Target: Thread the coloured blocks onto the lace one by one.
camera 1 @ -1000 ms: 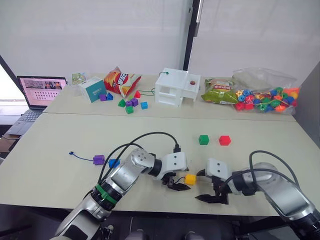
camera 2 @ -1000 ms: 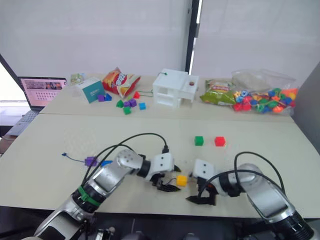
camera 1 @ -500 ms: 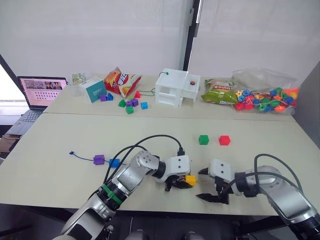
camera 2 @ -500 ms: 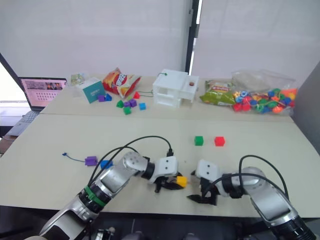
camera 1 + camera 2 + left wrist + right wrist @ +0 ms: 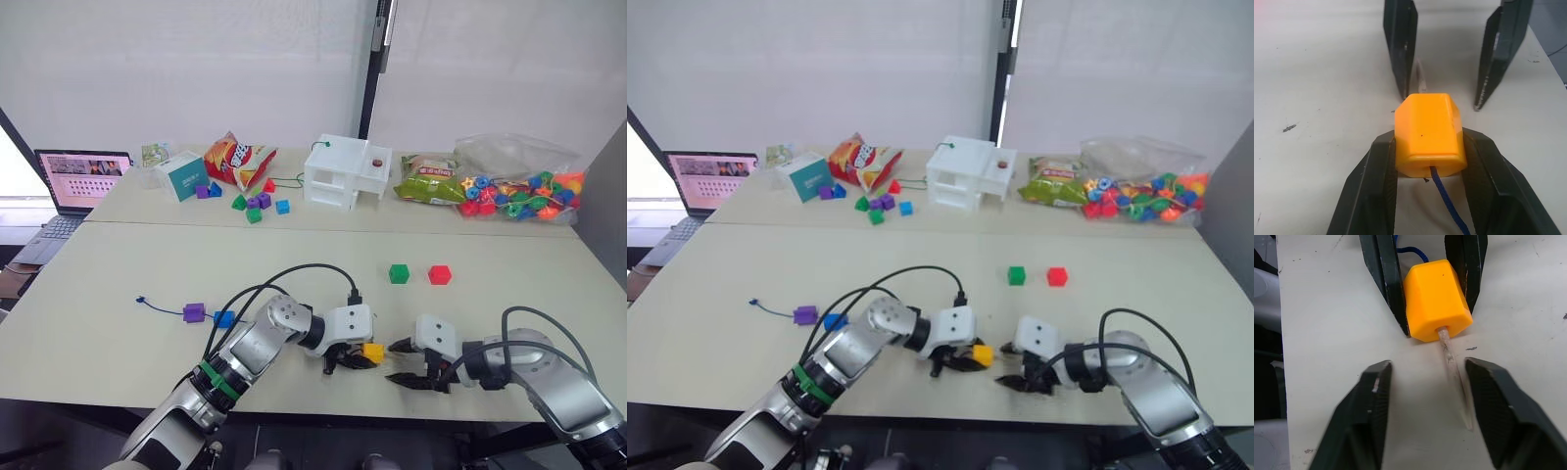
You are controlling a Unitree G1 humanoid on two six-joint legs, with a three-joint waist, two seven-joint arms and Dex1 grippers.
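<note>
Left tool grips yellow block (lace tip between parted right tool)

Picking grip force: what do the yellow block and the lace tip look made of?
The yellow block looks like hard moulded plastic: smooth faces, crisp bevelled edges. The lace is braided blue cord; its pale tip seems stiff, translucent, probably plastic.

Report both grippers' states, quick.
Left gripper: shut on the yellow block.
Right gripper: open, holding nothing, either side of the lace tip.
</note>
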